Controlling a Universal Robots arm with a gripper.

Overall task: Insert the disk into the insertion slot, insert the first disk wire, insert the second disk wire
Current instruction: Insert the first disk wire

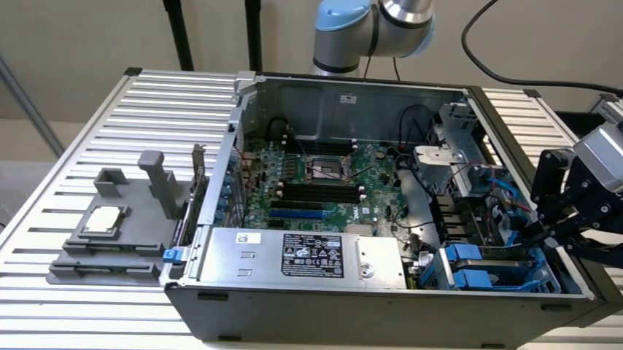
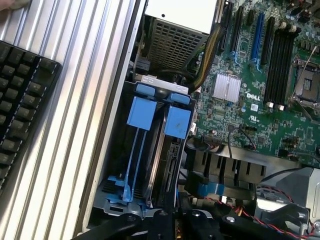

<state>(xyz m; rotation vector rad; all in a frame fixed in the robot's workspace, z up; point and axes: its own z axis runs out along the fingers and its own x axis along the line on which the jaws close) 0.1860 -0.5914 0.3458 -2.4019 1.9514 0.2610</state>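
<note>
Silver arm [image 1: 405,20], blue caps [image 1: 341,16], blk hand [image 1: 551,232]

- The disk [image 2: 170,165] sits edge-on inside the insertion slot [image 2: 116,150], with two blue tabs [image 2: 141,111] at one end.
- A green motherboard [image 2: 260,75] lies just beside the slot.
- A black keyboard [image 2: 20,100] rests on the ribbed metal table [image 2: 85,100].

Wall [image 1: 87,36]: plain beige, unmarked; runs behind the whole scene
Table [image 1: 146,102]: ribbed aluminium slats, silver; a soft sheen along the ridges
Posts [image 1: 178,33]: two black uprights at the back; against the wall
Keyboard [image 2: 20,95]: black; lying on the slats
Light: even, diffuse; shadows faint
</note>
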